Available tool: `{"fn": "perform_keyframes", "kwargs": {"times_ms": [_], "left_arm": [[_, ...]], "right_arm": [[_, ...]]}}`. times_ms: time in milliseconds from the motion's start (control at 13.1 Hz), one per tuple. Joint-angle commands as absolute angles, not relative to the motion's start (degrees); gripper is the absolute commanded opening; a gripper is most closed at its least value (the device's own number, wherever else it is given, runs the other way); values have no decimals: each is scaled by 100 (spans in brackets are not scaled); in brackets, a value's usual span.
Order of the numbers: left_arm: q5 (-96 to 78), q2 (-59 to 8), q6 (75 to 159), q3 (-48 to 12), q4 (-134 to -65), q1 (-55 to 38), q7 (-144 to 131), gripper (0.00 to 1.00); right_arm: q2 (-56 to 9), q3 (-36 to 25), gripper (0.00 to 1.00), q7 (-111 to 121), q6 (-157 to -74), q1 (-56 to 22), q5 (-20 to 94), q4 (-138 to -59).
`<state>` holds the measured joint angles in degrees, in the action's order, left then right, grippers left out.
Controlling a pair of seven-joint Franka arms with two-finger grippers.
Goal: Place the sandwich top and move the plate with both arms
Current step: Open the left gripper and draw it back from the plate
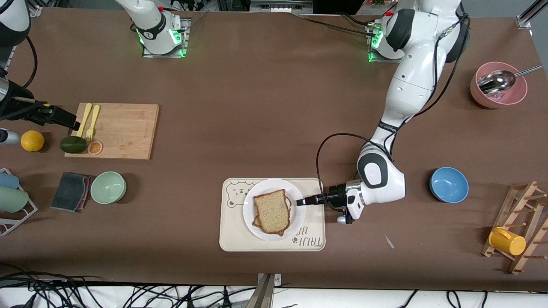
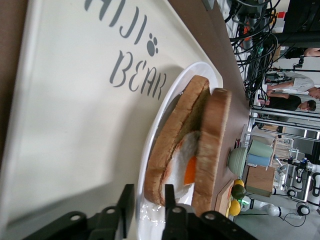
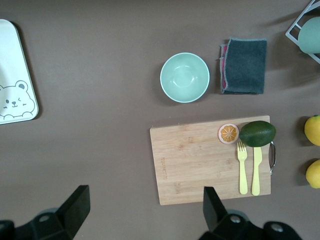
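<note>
The sandwich top (image 1: 272, 211), a speckled light-brown slice, lies on a lower slice with fried egg on the white plate (image 1: 265, 186), which stands on the cream bear tray (image 1: 231, 231). My left gripper (image 1: 299, 201) is at the plate's rim on the side toward the left arm's end. In the left wrist view the gripper (image 2: 147, 200) has its fingers partly open at the plate's rim (image 2: 165, 105); the top slice (image 2: 212, 140) leans over the egg (image 2: 182, 160). My right gripper (image 1: 70, 124) is open and empty, over the table by the cutting board, and it also shows in its own wrist view (image 3: 145, 210).
A cutting board (image 1: 120, 130) carries a yellow fork and a yellow knife, with an avocado (image 1: 72, 144) and an orange slice at its edge. A green bowl (image 1: 108, 187) and grey cloth (image 1: 70, 191) lie nearby. A blue bowl (image 1: 448, 184), a pink bowl (image 1: 498, 90) and a wooden rack (image 1: 522, 231) are toward the left arm's end.
</note>
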<state>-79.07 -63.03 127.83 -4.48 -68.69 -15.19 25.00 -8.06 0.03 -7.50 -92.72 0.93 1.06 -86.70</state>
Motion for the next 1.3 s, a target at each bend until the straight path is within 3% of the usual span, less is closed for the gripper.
{"fn": "perform_keyframes", "kwargs": {"times_ms": [0, 383, 766, 1226], "left_arm": [[-8112, -6364, 12858, -387, -6688, -1600, 2443, 98], [-8060, -6135, 12815, -378, -6680, -1512, 2233, 99], [-7903, -5556, 12788, -290, -6978, -1353, 2189, 100], [-4575, -4160, 12544, -167, -7935, -1266, -78, 100]], "right_arm": [[-835, 9, 100, -818, -9229, 62, 158, -8534], [-713, 9, 100, -861, -9317, 70, 194, -8586], [-203, 237, 100, -905, -9745, 44, 176, -9315], [-1, 202, 100, -817, -9914, 53, 158, -9597]]}}
